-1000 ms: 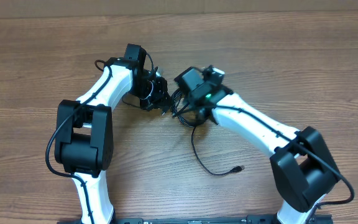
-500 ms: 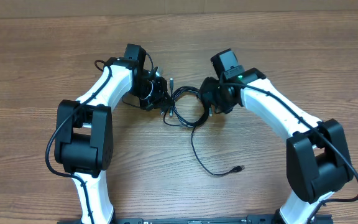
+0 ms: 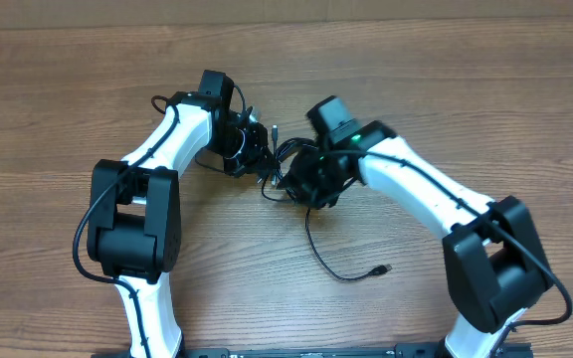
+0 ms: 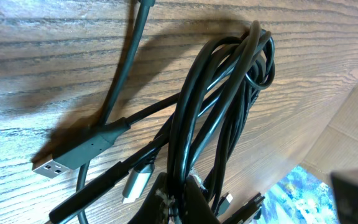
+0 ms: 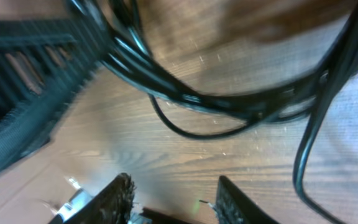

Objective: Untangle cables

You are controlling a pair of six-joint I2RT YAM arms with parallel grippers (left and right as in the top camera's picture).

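Observation:
The cables (image 3: pixel 291 167) are a tangle of thin black cords in the middle of the table, between my two grippers. One loose strand (image 3: pixel 336 268) trails toward the front and ends in a small plug. My left gripper (image 3: pixel 257 159) is shut on a bunch of the cables (image 4: pixel 229 106); its fingertips (image 4: pixel 180 200) pinch several strands, with a USB plug (image 4: pixel 51 167) lying beside them. My right gripper (image 3: pixel 311 184) hangs over the tangle's right side. Its fingers (image 5: pixel 174 196) are open and empty, with cable loops (image 5: pixel 191 99) just ahead of them.
The wooden table (image 3: pixel 466 89) runs to a pale wall at the back. Thicker black cables run along both white arms. The left arm's elbow (image 3: pixel 132 224) and right arm's elbow (image 3: pixel 490 264) stand near the front corners.
My right gripper swung away to the right half a second ago, then came back left and down over the tangle. The left gripper has held still on the cables.

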